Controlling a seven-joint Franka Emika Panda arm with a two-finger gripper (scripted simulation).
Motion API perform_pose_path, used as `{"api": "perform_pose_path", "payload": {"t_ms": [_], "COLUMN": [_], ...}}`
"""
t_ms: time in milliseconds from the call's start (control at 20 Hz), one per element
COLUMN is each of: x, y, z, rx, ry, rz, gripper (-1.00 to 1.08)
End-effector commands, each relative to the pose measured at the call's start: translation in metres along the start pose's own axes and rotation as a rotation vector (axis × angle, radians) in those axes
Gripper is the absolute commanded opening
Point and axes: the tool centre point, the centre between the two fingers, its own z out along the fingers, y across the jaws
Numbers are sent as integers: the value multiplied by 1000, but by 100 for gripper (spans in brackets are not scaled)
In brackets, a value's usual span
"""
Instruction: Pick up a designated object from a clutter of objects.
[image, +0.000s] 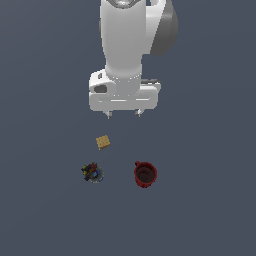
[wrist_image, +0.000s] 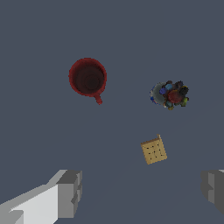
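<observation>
The tan squarish block (image: 103, 142) with a cracker-like grid lies on the dark floor; it also shows in the wrist view (wrist_image: 153, 150). My gripper (image: 123, 114) hangs above the floor, open and empty, with the block a little toward the exterior view's left of its fingertips. In the wrist view the two fingers (wrist_image: 68, 192) stand wide apart and the block lies between them, nearer the other finger (wrist_image: 213, 187). The dark red mug (image: 145, 174) and the dark multicoloured lump (image: 92, 172) lie beyond the block.
The mug (wrist_image: 88, 77) stands upright with its opening up and a small handle. The lump (wrist_image: 170, 94) sits apart from the block. The floor (image: 210, 150) is a plain dark grey surface.
</observation>
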Motion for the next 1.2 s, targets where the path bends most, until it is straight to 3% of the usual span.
{"api": "perform_pose_path", "payload": {"t_ms": [0,500,1150], "x": [0,-10,-52], "y": [8,53,100], "z": [14,100,205], "rx": [0,3,13], "ry": [0,3,12], "rz": [-16,-123,-268], "gripper": [100,100,100]}}
